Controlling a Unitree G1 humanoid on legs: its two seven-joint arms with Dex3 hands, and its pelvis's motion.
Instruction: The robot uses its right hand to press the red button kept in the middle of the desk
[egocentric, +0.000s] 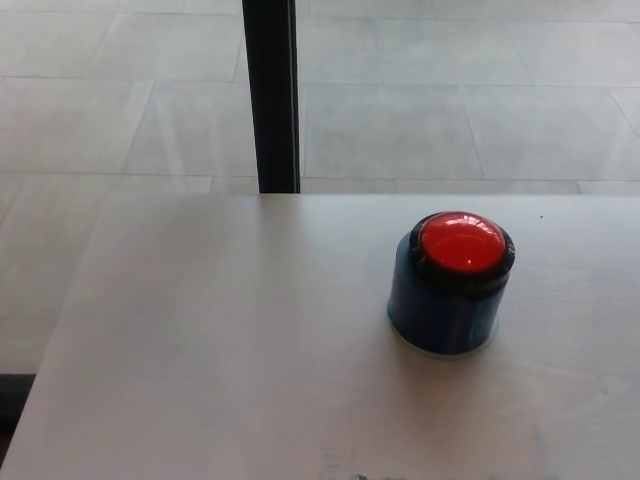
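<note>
A domed red button (461, 243) sits in a black ring on top of a dark blue cylindrical base (441, 311). It stands upright on the pale desk (220, 350), right of the picture's middle. Neither of my hands nor any part of my arms shows in the head view.
A black vertical post (272, 95) rises behind the desk's far edge, left of the button. Beyond it lies a grey tiled floor (450, 110). The desk's left edge runs diagonally down to the lower left corner.
</note>
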